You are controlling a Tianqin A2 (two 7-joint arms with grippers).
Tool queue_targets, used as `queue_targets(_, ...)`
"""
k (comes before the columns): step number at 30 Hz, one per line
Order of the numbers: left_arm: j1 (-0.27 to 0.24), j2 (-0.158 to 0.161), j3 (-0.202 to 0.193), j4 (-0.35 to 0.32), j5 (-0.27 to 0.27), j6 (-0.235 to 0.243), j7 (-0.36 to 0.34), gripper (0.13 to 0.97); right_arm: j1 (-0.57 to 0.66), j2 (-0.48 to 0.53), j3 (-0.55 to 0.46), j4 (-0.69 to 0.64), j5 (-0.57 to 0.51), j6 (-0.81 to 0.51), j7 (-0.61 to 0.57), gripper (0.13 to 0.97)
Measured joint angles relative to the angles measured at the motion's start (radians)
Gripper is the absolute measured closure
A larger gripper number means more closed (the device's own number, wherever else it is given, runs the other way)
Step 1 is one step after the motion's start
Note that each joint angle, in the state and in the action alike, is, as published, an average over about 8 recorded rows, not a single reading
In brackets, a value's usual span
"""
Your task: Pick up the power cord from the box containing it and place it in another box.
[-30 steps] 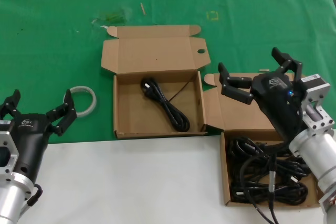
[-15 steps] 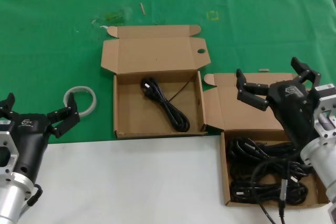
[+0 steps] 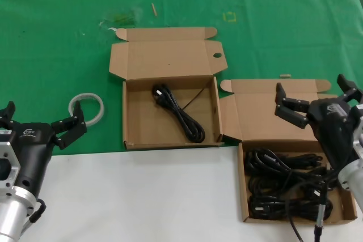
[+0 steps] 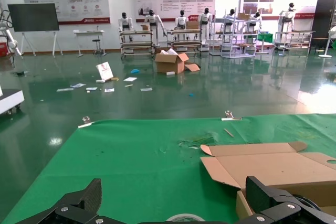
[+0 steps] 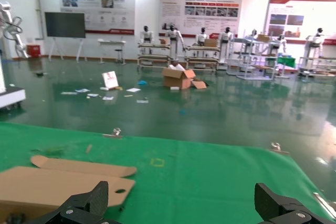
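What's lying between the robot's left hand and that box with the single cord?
A white ring on the green cloth, seen in the head view, beside the left hand and apart from the box.

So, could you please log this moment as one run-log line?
power cord: lying in left box | right gripper: open, empty, above cord-heap box | left gripper: open, idle near tape ring

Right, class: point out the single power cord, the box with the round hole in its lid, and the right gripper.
power cord point(image 3: 180, 113), head view, middle of the bundle.
box with the round hole point(image 3: 170, 59), head view, bare lid panel.
right gripper point(image 3: 315, 96), head view, midway between its fingertips.
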Motion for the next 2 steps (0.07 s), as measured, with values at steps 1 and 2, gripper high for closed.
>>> queue_targets(1, 0.0, 0.0, 0.0, 0.0, 0.0, 0.0, 0.0, 0.139, -0.002, -0.001, 0.003, 0.0, -0.004, 0.001, 0.003, 0.129)
queue_targets(2, 0.0, 0.0, 0.0, 0.0, 0.0, 0.0, 0.0, 0.139, -0.004, -0.002, 0.005, 0.001, -0.008, 0.002, 0.005, 0.129)
